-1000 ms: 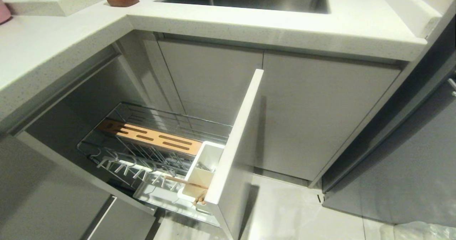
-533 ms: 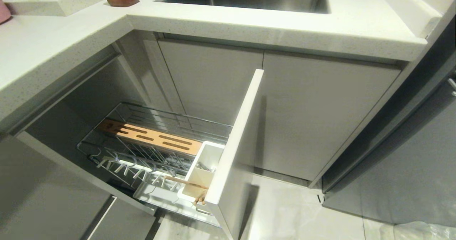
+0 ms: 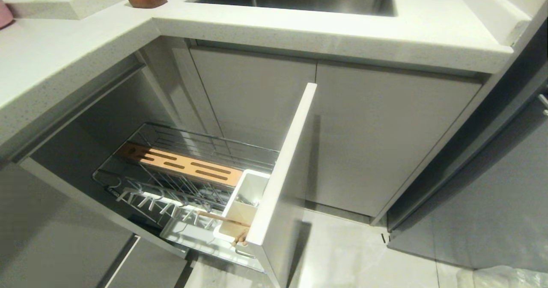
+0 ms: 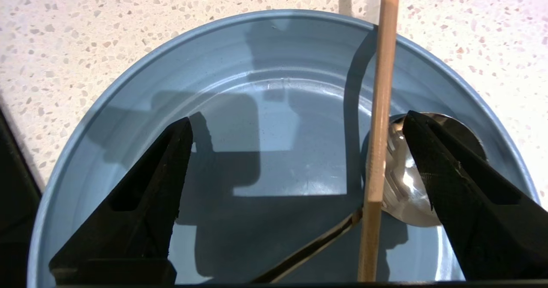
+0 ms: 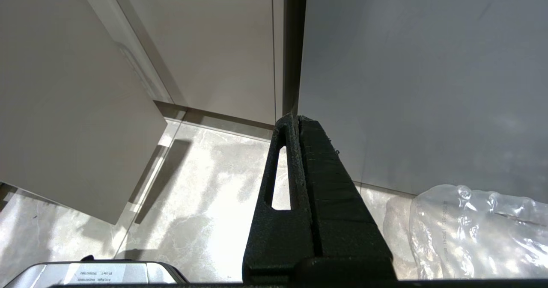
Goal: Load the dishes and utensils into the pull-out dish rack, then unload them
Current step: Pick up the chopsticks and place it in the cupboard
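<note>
My left gripper (image 4: 297, 125) hangs wide open w/ nothing in it over the blue plate (image 4: 141, 95) on the speckled counter (image 4: 85, 18), w/ one chopstick (image 4: 381, 108) & the spoon (image 4: 400, 185) on the plate, right gripper (image 5: 298, 121) pressed together, holding nothing, up in front of the cabinets.

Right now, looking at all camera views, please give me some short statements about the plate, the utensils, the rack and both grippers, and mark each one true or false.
1. The left gripper is open above the blue plate. True.
2. A chopstick and a metal spoon lie on that plate. True.
3. The right gripper is wide open. False: its fingers are pressed together.
4. The pull-out dish rack is pushed shut. False: it is pulled out.
5. The white utensil box is empty. False: chopsticks rest across it.
</note>
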